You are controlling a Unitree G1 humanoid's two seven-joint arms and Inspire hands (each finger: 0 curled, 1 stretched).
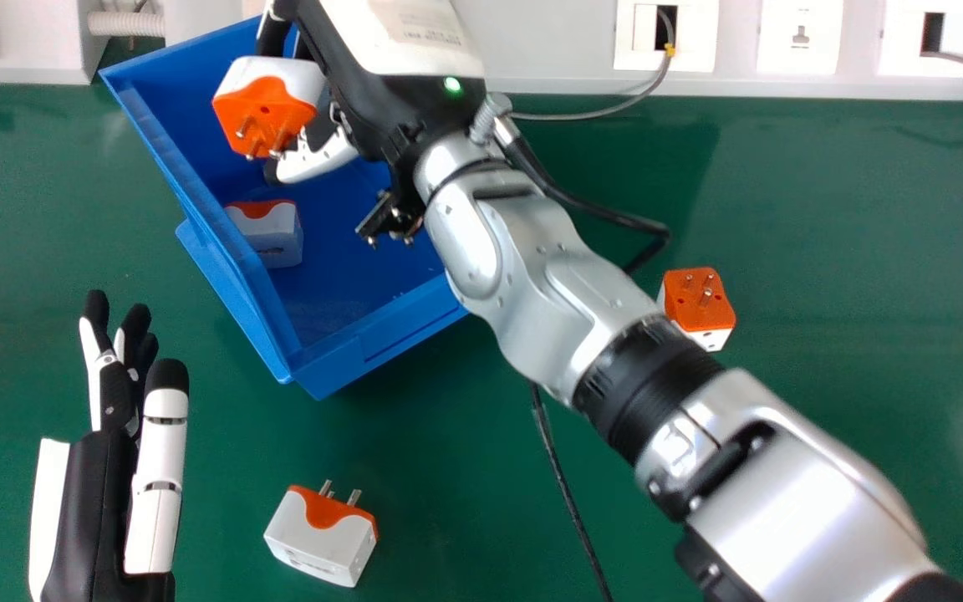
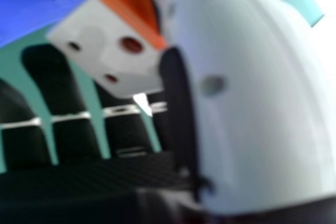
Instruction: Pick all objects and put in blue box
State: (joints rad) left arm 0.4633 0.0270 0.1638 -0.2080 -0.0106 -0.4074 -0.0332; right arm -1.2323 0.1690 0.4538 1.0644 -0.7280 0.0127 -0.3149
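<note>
Over the blue box (image 1: 331, 334) in the head view, my right hand (image 1: 415, 100) is shut on an orange and white adapter (image 1: 268, 109), prongs facing the camera. In the right hand view that adapter (image 2: 105, 45) lies between the thumb and fingers of my right hand (image 2: 257, 93). A second adapter (image 1: 268, 234) lies inside the box near its left wall. Another adapter (image 1: 323, 535) rests on the table at the front, and one more (image 1: 699, 301) stands right of the box, partly behind my right forearm. My left hand (image 1: 97, 502) is open at the left, fingers pointing away.
The green table (image 1: 866, 251) carries a black cable (image 1: 561, 477) running under my right arm. A white wall panel with sockets (image 1: 807, 38) and a grey cable (image 1: 598, 114) lines the back edge. My right forearm crosses the table diagonally from the lower right.
</note>
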